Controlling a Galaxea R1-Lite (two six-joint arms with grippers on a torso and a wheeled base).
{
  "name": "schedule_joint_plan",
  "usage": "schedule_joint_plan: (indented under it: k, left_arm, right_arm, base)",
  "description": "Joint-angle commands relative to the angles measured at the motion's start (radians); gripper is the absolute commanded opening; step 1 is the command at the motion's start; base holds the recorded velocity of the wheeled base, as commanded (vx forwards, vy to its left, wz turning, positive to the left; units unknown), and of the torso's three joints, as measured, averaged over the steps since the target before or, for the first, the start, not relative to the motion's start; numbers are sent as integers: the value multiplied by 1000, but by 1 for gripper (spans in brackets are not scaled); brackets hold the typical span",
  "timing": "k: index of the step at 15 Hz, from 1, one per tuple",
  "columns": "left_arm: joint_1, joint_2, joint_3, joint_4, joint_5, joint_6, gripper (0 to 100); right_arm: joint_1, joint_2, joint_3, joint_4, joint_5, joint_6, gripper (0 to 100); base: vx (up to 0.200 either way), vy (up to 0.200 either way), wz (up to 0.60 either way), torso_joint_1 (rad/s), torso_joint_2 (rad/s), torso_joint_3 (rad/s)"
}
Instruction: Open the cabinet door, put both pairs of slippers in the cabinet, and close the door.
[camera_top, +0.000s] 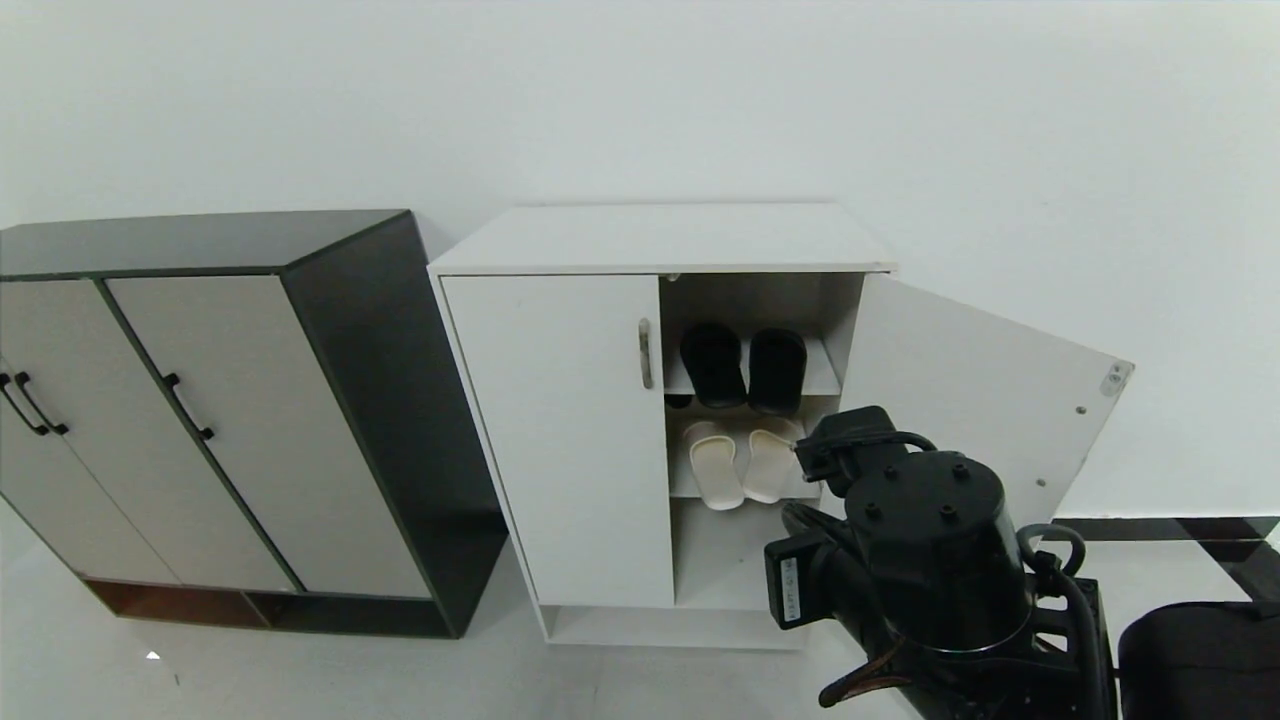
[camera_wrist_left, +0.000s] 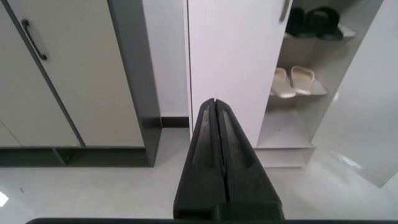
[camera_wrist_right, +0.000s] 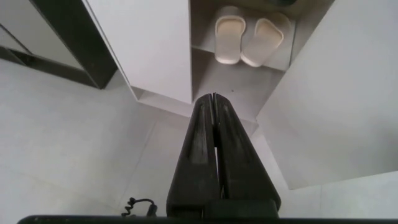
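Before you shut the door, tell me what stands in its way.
The black slippers and white slippers lie inside the cabinet. The shut right hand hangs before the opening, beside the door, likely in its swing.

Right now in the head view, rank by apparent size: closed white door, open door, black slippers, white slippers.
1. closed white door
2. open door, swung out and seen at an angle, so it looks smaller
3. black slippers and white slippers: the pairs look about alike, so not ranked
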Motion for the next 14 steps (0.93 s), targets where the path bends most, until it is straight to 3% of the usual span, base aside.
schedule_joint_plan:
  k: [1,14]
  left_arm:
    - [0,1,0,0,-1,0,0]
    - [0,1,0,0,-1,0,0]
  right_arm:
    - [-1,-2,0,0,0,0,0]
    - [-24,0,0,0,3,5,0]
  base:
    - [0,0,0,163,-491,-320]
    - [0,0,0,220,-529,-314]
